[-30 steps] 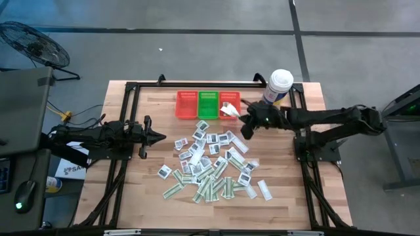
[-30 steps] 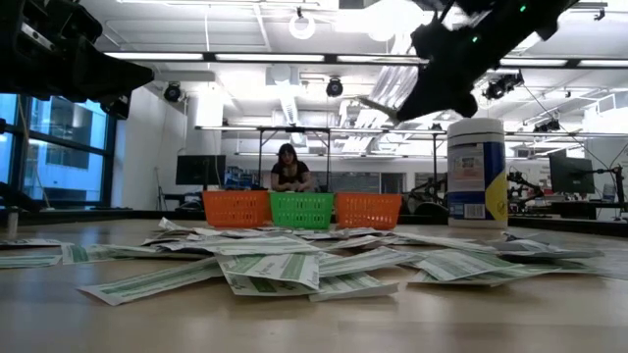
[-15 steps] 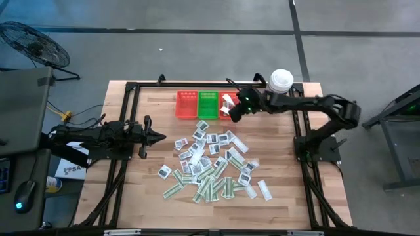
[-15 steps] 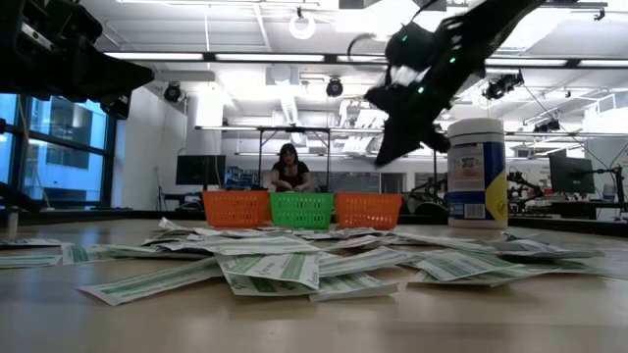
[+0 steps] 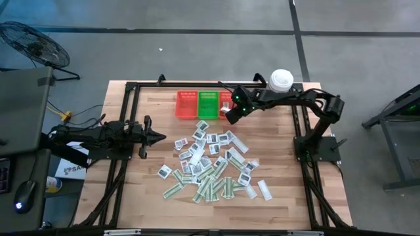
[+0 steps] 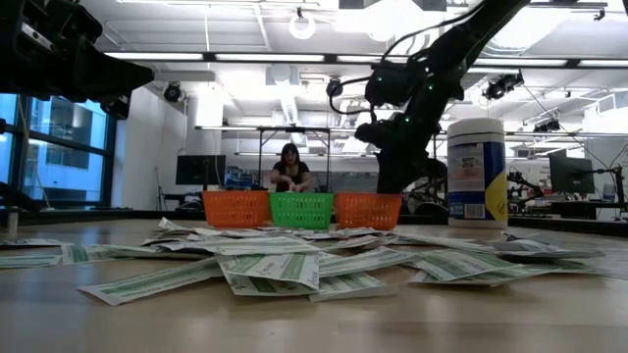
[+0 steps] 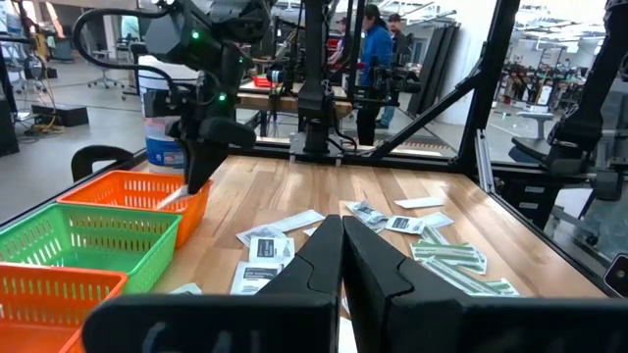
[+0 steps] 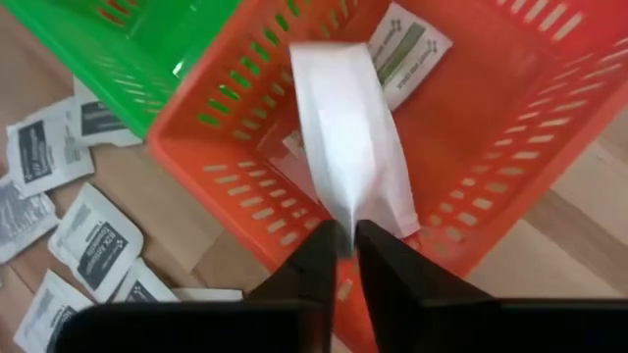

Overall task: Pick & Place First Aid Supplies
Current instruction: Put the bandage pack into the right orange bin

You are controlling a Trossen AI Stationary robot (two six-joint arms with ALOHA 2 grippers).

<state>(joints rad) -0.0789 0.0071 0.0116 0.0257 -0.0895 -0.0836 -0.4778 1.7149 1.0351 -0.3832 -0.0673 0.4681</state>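
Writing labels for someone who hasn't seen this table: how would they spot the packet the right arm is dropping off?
Find the row of three baskets at the table's far edge and take the orange basket nearest the white tub. The right gripper hangs over it, pinching a plain white packet, the only one off the table.

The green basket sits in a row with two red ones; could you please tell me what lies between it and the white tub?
Only the right-hand red basket, with the right claw over it; the high view shows it.

wooden table, scattered first aid packets, three mesh baskets, white tub
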